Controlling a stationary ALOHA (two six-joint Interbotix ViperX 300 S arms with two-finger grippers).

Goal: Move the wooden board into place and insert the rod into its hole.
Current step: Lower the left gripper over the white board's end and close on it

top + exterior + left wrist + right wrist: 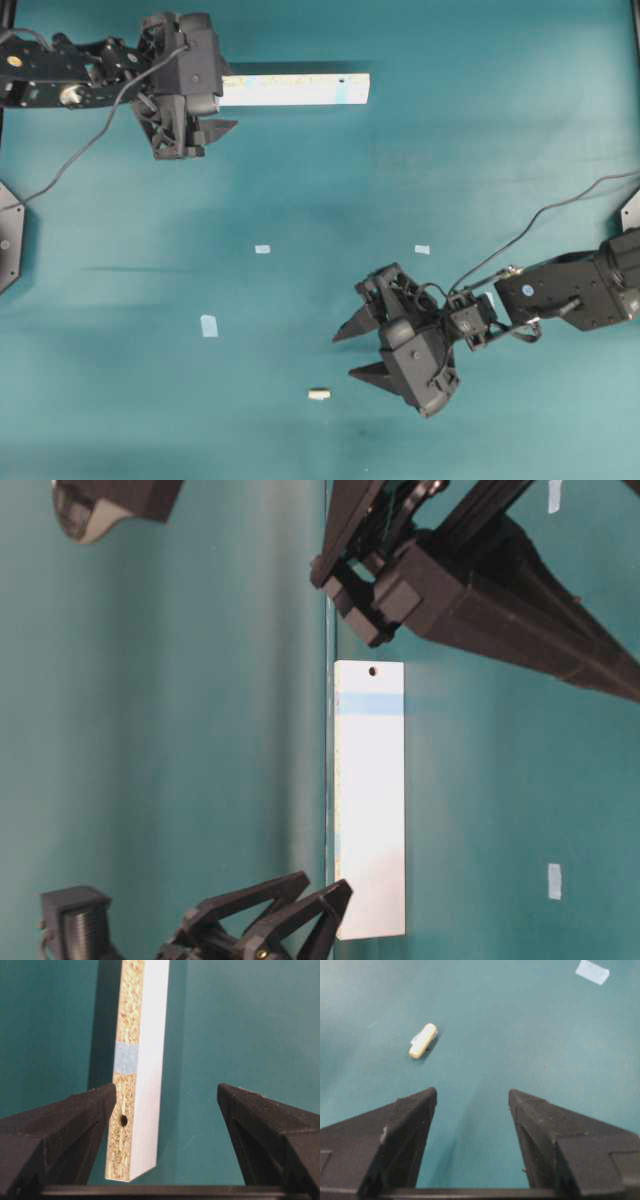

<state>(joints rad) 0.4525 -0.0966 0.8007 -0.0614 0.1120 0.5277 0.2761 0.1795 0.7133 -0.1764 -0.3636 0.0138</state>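
The wooden board [295,90] lies along the table's far side, narrow speckled edge up. A light blue patch [345,90] marks its right end. In the left wrist view the board [145,1035] runs away from me, with a dark hole [123,1120] in its speckled edge. Another hole shows in the table-level view [372,670]. My left gripper [228,98] is open astride the board's left end [166,1091], its left finger close beside it. The rod [318,394] lies on the table, ahead and left of my open, empty right gripper [472,1092]; it shows there too [423,1040].
Small pale blue tape squares lie on the teal table [120,380]: one at mid-left [262,249], one at mid-right [422,249], one lower left [209,325]. The lower left one also shows in the right wrist view [592,971]. The right arm [570,290] comes in from the right edge.
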